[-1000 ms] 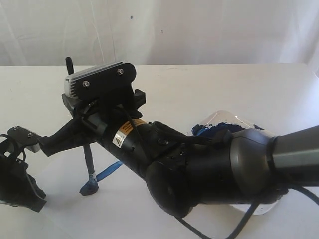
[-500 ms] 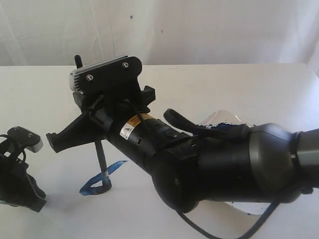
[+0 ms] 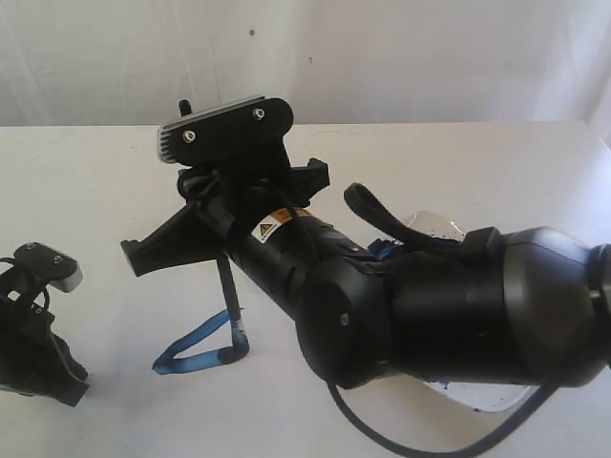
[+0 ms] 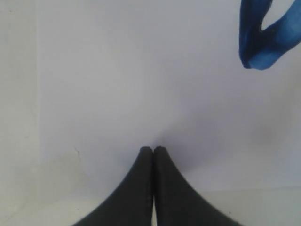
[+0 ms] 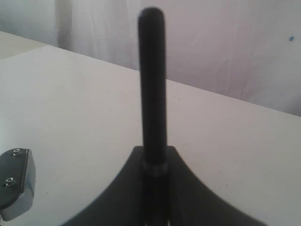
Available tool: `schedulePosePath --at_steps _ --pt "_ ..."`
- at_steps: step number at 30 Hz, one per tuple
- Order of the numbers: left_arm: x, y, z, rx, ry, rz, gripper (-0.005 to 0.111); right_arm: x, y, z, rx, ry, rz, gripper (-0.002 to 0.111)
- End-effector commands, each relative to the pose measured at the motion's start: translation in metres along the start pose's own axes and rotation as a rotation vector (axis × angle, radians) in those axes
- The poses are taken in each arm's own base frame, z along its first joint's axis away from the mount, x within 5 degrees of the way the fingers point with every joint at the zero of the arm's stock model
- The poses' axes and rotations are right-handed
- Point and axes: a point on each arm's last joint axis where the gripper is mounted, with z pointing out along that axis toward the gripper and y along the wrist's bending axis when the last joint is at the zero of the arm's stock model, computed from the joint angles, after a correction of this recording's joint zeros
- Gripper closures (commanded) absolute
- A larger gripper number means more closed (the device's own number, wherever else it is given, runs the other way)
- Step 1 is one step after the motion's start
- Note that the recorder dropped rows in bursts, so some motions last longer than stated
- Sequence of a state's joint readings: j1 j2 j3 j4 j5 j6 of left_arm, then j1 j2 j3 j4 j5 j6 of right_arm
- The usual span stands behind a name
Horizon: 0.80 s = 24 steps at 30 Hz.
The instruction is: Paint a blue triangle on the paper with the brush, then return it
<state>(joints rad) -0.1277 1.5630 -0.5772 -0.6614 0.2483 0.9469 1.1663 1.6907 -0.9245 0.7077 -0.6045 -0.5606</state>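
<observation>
— Exterior view, nearest first: where is my left gripper (image 4: pixel 153 150)?

— Its jaws are pressed together over the paper (image 4: pixel 141 70), left of the blue triangle (image 3: pixel 200 336).

— And the brush (image 3: pixel 229 301)?

— I see my right gripper (image 5: pixel 154 162) with its jaws clamped on the handle. The brush is nearly upright, tip touching the triangle's right corner. The worktop (image 3: pixel 458 162) lies behind the triangle.

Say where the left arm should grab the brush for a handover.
Likely the bare lower handle of the brush, under the right gripper, coming in level from the robot's left: it stands near upright, and the gripper covers the middle.
</observation>
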Motion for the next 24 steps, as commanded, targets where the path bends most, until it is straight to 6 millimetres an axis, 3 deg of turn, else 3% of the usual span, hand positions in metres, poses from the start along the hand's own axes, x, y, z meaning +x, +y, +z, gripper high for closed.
schedulePosePath --at_steps 1,24 --pt "0.003 -0.004 0.001 0.035 0.018 -0.01 0.107 0.003 -0.004 -0.002 0.035 0.047 -0.031 0.108" --pt "0.003 -0.004 0.001 0.038 0.019 -0.01 0.107 -0.021 -0.018 -0.017 0.135 -0.024 -0.039 0.108"
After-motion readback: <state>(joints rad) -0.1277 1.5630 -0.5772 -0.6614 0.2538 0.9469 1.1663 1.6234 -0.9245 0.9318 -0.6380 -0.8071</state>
